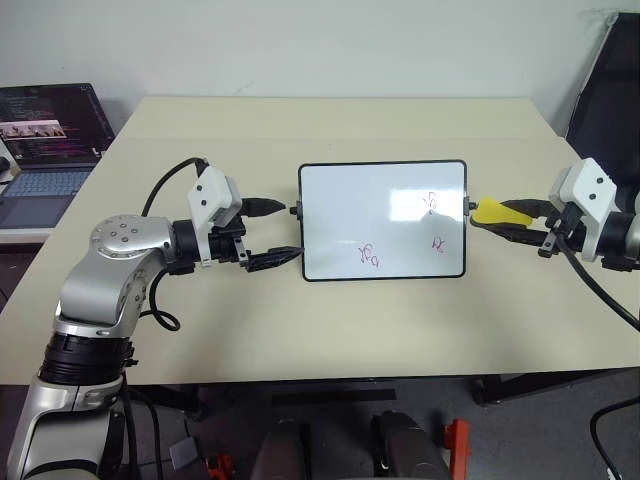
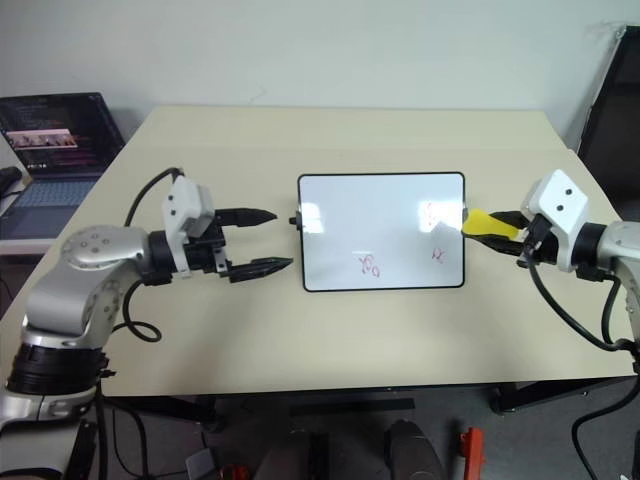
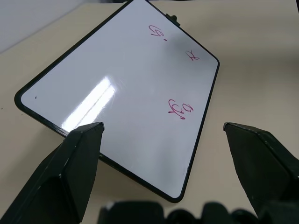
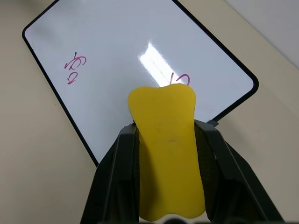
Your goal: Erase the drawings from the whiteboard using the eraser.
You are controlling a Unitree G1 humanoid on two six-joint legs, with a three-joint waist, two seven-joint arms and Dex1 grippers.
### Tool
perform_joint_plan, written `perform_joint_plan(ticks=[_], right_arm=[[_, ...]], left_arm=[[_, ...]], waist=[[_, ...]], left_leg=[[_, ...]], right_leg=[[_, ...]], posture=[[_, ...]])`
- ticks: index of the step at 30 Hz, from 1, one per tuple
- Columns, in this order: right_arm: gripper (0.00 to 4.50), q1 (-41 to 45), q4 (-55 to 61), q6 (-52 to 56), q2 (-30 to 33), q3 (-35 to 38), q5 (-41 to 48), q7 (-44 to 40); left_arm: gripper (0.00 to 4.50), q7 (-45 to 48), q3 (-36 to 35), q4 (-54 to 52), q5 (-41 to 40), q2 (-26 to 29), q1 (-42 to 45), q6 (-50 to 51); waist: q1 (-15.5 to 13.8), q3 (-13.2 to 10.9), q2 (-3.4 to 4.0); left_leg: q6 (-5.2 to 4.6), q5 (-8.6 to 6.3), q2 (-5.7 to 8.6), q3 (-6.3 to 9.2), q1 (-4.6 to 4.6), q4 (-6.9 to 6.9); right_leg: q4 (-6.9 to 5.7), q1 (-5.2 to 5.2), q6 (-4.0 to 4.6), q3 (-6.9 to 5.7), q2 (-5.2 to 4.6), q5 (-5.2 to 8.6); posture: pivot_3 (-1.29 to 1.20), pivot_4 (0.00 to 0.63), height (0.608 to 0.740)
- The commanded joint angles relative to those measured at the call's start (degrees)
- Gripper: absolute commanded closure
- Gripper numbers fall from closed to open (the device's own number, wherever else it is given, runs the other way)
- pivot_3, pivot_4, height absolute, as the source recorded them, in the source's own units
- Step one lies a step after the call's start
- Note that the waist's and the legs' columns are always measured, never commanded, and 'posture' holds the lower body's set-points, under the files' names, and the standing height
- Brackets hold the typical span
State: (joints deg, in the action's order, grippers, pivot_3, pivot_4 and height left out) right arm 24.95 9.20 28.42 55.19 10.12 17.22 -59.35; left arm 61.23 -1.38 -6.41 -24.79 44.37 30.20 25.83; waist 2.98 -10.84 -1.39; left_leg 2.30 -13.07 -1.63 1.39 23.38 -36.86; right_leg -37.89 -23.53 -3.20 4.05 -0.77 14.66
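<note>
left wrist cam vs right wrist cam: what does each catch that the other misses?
Left wrist view alone: the left gripper with its two black fingers spread wide, nothing between them, and a third red-purple scribble near the board's far edge. Right wrist view alone: the small yellow rounded eraser clamped in the right gripper, covering part of one scribble. Both: the glossy white whiteboard with thin black frame lying on the beige table, with red-purple marker drawings unerased.

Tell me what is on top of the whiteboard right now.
On the whiteboard, three red-purple drawings: one near the front edge, two toward its right side. In the right wrist view the eraser covers part of one.
</note>
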Motion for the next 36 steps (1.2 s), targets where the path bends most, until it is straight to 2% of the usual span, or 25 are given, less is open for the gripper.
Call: perform_joint_plan(ticks=[1, 6, 10, 14, 17, 19, 26, 31, 36], right_arm=[[3.25, 0.53, 2.33, 0.46, 0.59, 1.48, 1.39, 0.88], [3.25, 3.29, 4.2, 1.83, -2.68, 0.45, 3.98, 3.01], [3.25, 7.96, 6.32, 2.38, -11.39, -4.41, 4.31, 8.27], [3.25, 11.39, 3.16, -2.55, -21.43, -13.88, -2.49, 13.87], [3.25, 13.4, -3.82, -10.02, -28.75, -18.04, -7.93, 19.06], [3.25, 14.16, -8.49, -14.52, -31.42, -19.83, -10.91, 20.85], [3.25, 15.13, -23.78, -26.94, -35.71, -21.25, -15.3, 22.58], [3.25, 14.55, -33.73, -34.02, -35.1, -21.41, -17.66, 21.58], [3.25, 13.37, -38.94, -39.71, -33.92, -22.68, -20.32, 20.73]], left_arm=[[0.0, 0.42, -0.24, -1.65, -0.54, -0.01, 0.69, -0.1], [0.0, 0.69, -0.07, -1.29, -0.34, -0.36, 0.72, -0.18], [0.0, 0.7, 0.4, -0.99, 0.06, -0.89, 0.52, -0.31], [0.0, 0.78, 1.54, -0.53, 0.86, -1.02, 0.07, -0.55], [0.0, 0.62, 2.11, -0.72, 1.09, -1.33, -1.0, -0.44], [0.0, 0.69, 2.73, -0.84, 1.9, -0.97, -1.72, -0.59], [0.0, 1.06, 2.68, -0.91, 3.3, 0.29, -4.21, -0.84], [0.0, 0.94, 1.94, -1.63, 3.25, 0.73, -5.79, -0.64], [0.0, 0.92, 1.4, -1.78, 2.93, 0.91, -6.13, -0.56]], waist=[[0.0, 0.0, 0.0], [0.13, 0.0, 0.0], [0.44, 0.0, 0.0], [0.32, 0.0, 0.0], [0.24, 0.0, 0.0], [0.21, 0.0, 0.0], [-0.24, 0.0, -0.01], [-0.04, 0.0, -0.01], [-0.03, 0.02, -0.02]], left_leg=[[0.0, 0.0, 0.0, 0.0, 0.0, 0.0], [0.0, 0.0, 0.0, 0.0, 0.0, -0.01], [0.0, 0.0, -0.02, 0.01, -0.04, -0.03], [0.0, 0.0, -0.04, 0.06, -0.06, -0.03], [0.0, 0.0, -0.02, 0.04, 0.0, -0.04], [0.0, 0.0, -0.02, 0.03, 0.02, -0.05], [0.0, 0.0, -0.01, 0.05, 0.03, -0.04], [0.0, 0.0, -0.01, 0.05, 0.01, -0.03], [0.0, 0.0, -0.01, 0.05, -0.27, -0.04]], right_leg=[[0.0, 0.0, 0.0, 0.0, 0.0, 0.0], [-0.01, 0.0, 0.03, 0.01, 0.0, -0.02], [-0.1, 0.0, 0.02, 0.02, 0.04, -0.02], [-0.13, 0.01, 0.05, -0.01, 0.08, -0.01], [-0.12, -0.03, 0.22, 0.0, 0.06, -0.12], [-0.1, -0.04, 0.23, 0.0, 0.04, -0.13], [-0.12, -0.05, 0.25, -0.04, 0.02, -0.14], [-0.13, -0.05, 0.26, -0.03, 0.02, -0.14], [-0.14, 0.24, 0.25, -0.02, 0.02, -0.14]], posture=[[0.0, 0.15, 0.74], [0.0, 0.15, 0.74], [0.0, 0.15, 0.74], [0.0, 0.15, 0.74], [0.0, 0.15, 0.74], [0.0, 0.15, 0.74], [0.0, 0.15, 0.74], [0.0, 0.15, 0.74], [0.0, 0.15, 0.74]])
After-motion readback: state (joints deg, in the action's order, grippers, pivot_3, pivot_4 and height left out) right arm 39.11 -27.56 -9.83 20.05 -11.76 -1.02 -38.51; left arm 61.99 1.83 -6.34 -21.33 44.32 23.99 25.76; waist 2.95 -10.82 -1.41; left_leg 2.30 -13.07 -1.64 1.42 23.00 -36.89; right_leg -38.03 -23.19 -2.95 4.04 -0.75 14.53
